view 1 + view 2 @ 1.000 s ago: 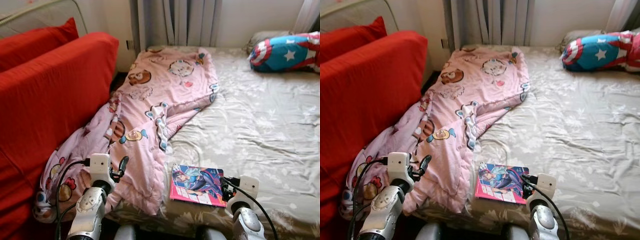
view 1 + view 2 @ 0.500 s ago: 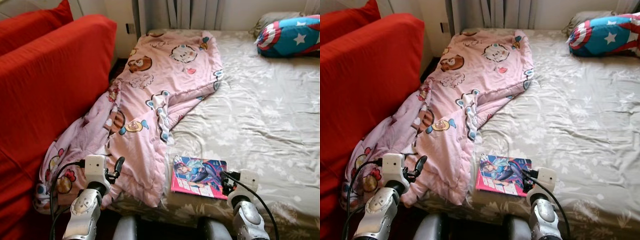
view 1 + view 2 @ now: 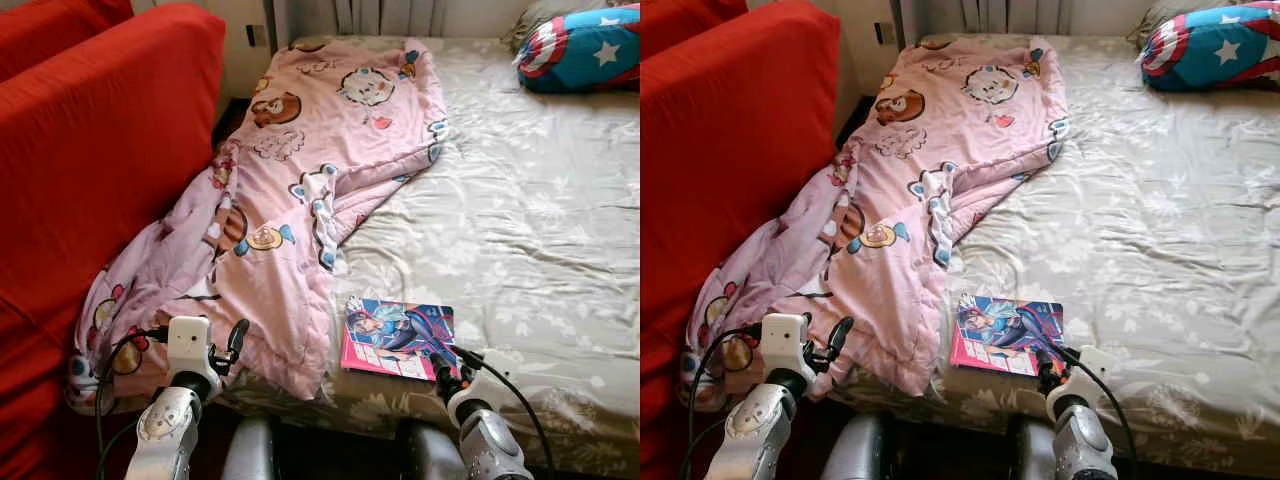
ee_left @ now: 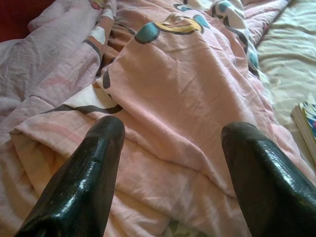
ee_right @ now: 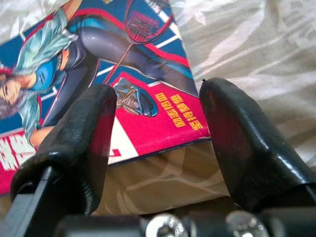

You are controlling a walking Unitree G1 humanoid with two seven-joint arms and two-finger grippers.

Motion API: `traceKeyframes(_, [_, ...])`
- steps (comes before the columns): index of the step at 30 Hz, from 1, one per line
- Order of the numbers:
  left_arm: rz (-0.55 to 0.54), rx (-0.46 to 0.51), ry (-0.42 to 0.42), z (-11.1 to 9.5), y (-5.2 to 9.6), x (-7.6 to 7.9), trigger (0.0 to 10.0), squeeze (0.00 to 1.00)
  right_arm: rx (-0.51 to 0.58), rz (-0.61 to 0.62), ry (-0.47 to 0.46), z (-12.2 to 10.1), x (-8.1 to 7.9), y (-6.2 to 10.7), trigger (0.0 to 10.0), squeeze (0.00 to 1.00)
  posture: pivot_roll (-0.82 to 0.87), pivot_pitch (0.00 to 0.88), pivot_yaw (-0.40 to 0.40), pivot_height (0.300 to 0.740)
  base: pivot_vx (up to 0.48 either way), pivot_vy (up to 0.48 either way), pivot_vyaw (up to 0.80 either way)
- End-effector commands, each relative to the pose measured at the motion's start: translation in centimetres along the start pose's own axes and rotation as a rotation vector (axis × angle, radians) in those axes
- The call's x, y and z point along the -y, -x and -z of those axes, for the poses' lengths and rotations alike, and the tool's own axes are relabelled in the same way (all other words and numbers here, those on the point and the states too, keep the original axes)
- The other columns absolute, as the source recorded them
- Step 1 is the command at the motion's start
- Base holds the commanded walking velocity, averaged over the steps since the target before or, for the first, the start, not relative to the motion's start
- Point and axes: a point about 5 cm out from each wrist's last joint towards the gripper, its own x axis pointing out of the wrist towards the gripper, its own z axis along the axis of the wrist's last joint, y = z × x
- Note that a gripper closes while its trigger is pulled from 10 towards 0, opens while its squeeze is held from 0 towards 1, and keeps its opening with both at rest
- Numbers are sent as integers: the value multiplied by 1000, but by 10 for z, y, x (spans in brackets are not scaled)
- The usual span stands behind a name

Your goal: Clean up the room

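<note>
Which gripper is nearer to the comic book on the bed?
Right. The right gripper is open at the comic book's near corner. The left gripper is open over the pink blanket, off to the book's side.

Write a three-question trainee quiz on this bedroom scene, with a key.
1. True or false: the right gripper has shut on the comic book.
2. The pink cartoon blanket hangs off the bed's side toward which thing? A) the red sofa B) the Captain America pillow C) a desk
3. Fill in: the left gripper is open over the ______.

Key:
1. False; its fingers are open, with the book's near corner between them.
2. A
3. Blanket
</note>
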Motion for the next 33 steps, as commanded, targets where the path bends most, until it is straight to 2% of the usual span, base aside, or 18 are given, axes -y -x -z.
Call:
traceKeyframes(1, [2, -23, -34, 2, 5, -4, 10000, 0, -12, 15, -51, 1, 5, 1, 10000, 0, 115, 194, 57, 600, 0, 0, 0])
traceKeyframes(7, [-11, -37, -47, 3, 14, -9, 10000, 0, 45, -18, -72, -12, 4, -2, 10000, 0, 125, 210, 60, 600, 0, 0, 0])
traceKeyframes(12, [-21, -44, -51, 3, 19, -11, 10000, 0, 32, -8, -113, -11, 11, -1, 10000, 0, 133, 221, 59, 600, 0, 0, 0])
traceKeyframes(13, [-21, -44, -52, 3, 21, -12, 10000, 0, 28, -13, -120, -10, 12, 0, 10000, 706, 138, 226, 60, 600, 0, 0, 0])
traceKeyframes(15, [-21, -47, -53, 2, 22, -12, 10000, 0, 23, -28, -132, -9, 11, 0, 10000, 706, 138, 226, 60, 600, 0, 0, 0])
traceKeyframes(16, [-20, -51, -57, 2, 24, -12, 10000, 0, 21, -20, -123, -8, 13, 0, 10000, 1000, 141, 232, 62, 600, 0, 0, 0])
traceKeyframes(17, [-21, -53, -59, 2, 27, -13, 10000, 0, 19, -13, -134, -7, 14, 1, 10000, 580, 145, 238, 64, 600, 0, 0, 0])
traceKeyframes(18, [-21, -56, -61, 2, 28, -13, 10000, 0, 18, -6, -136, -7, 14, 1, 10000, 0, 148, 240, 64, 600, 0, 0, 0])
traceKeyframes(25, [-19, -65, -73, 0, 33, -15, 10000, 0, -6, -23, -186, -3, 13, 1, 10000, 0, 162, 252, 70, 600, 0, 0, 0])
traceKeyframes(33, [-14, -79, -87, -1, 39, -16, 10000, 0, -19, -108, -238, -1, 4, 0, 10000, 0, 175, 270, 79, 600, 0, 0, 0])
